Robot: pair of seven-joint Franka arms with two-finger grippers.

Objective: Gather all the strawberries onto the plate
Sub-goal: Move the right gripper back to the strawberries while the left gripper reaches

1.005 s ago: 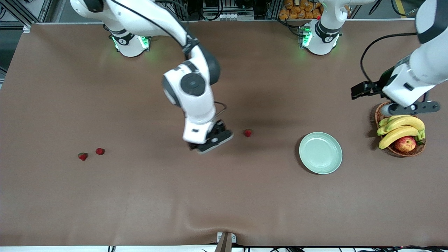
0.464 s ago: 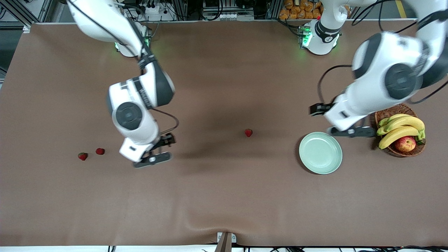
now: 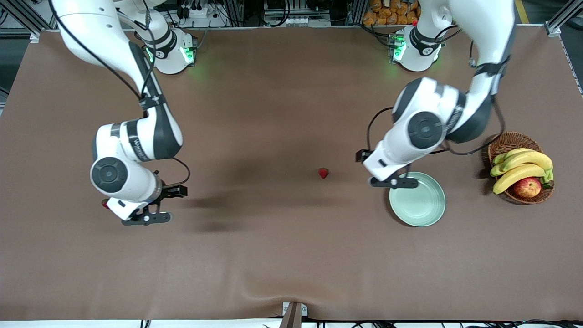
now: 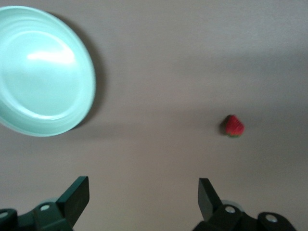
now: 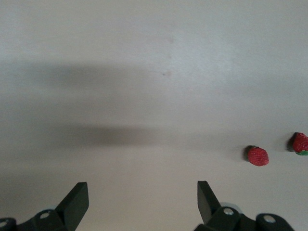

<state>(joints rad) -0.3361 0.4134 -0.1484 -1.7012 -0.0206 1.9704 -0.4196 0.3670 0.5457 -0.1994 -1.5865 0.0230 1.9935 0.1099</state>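
Nothing is collected yet, as I read it — the plate point(image 3: 417, 200) is bare, and all three strawberries are still on the table.

From the plate, the lone strawberry point(image 3: 323, 172) lies at about nine o'clock, well apart from it. The other two are toward the right arm's end of the table: my right wrist view shows them close together, one strawberry point(image 5: 258, 156) and its neighbour point(image 5: 301, 143) at the picture's edge. In the front view the right arm covers most of that pair.

The right gripper point(image 3: 145, 218) hangs over the table beside that pair, jaws wide apart, holding nothing. The left gripper point(image 3: 394, 182) is over bare table between the plate and the lone strawberry, also spread wide and empty.

The wicker basket point(image 3: 503, 145), at three o'clock from the plate, holds bananas point(image 3: 524, 166) and an apple point(image 3: 527, 187) — not my concern.

So three picks and three drops remain.
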